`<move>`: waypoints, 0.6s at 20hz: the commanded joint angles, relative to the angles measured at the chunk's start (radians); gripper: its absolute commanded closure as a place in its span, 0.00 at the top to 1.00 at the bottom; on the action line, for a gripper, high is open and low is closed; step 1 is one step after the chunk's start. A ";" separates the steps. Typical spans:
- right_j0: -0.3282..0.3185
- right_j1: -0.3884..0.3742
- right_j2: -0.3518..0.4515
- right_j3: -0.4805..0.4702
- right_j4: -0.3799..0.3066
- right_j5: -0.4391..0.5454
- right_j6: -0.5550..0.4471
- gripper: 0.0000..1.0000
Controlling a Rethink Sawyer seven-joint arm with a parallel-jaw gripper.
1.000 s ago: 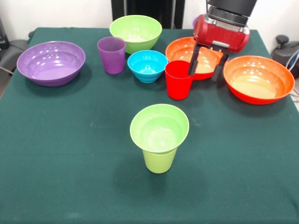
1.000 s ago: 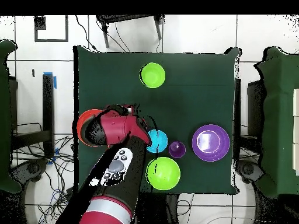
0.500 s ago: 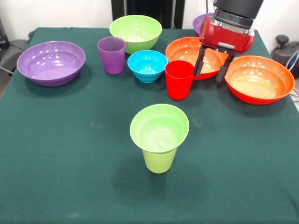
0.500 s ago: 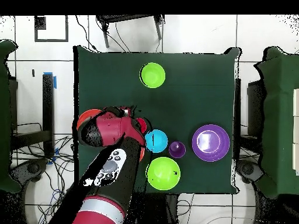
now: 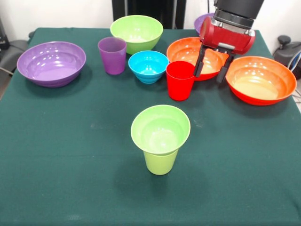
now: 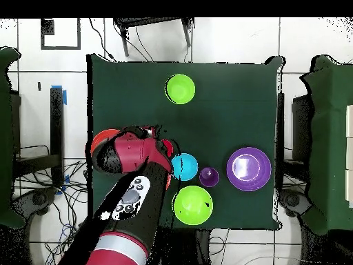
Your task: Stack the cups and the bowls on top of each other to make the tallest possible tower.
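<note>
Start at the left of the front view: a wide purple bowl (image 5: 51, 63) sits alone at the upper left of the desk (image 5: 70, 179). Next comes the purple cup (image 5: 112, 55), upright, just in front of the medium lime-green bowl (image 5: 137, 33) at the top centre. The small blue bowl (image 5: 148, 66) stands beside them, close to the red cup (image 5: 180, 80) but seemingly not touching it.

In the lower centre you have the tower so far: a small lime-green bowl (image 5: 160, 129) seated on the lime-green cup (image 5: 160, 162), well apart from everything else. It reads as two pieces high, so you are early in the build.

Moving right, the pincer (image 5: 209, 68) hangs over the near rim of an orange bowl (image 5: 188, 51), just right of the red cup. Its two dark fingers (image 5: 199, 61) are spread wide and hold nothing. A second orange bowl (image 5: 260, 79) lies at the far right, and a second purple bowl (image 5: 203, 20) peeks out behind the arm.

The step in hand looks like reaching for the red cup. Your next move calls for shifting left until the fingers straddle the cup, lowering, closing, then carrying it down-frame to set it into the lime-green bowl without tipping the stack.
</note>
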 commanded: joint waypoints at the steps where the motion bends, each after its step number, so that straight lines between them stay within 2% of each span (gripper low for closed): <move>1: -0.019 -0.003 0.072 0.046 -0.015 0.003 0.131 1.00; 12: -0.002 -0.010 0.058 0.089 -0.017 -0.022 0.149 1.00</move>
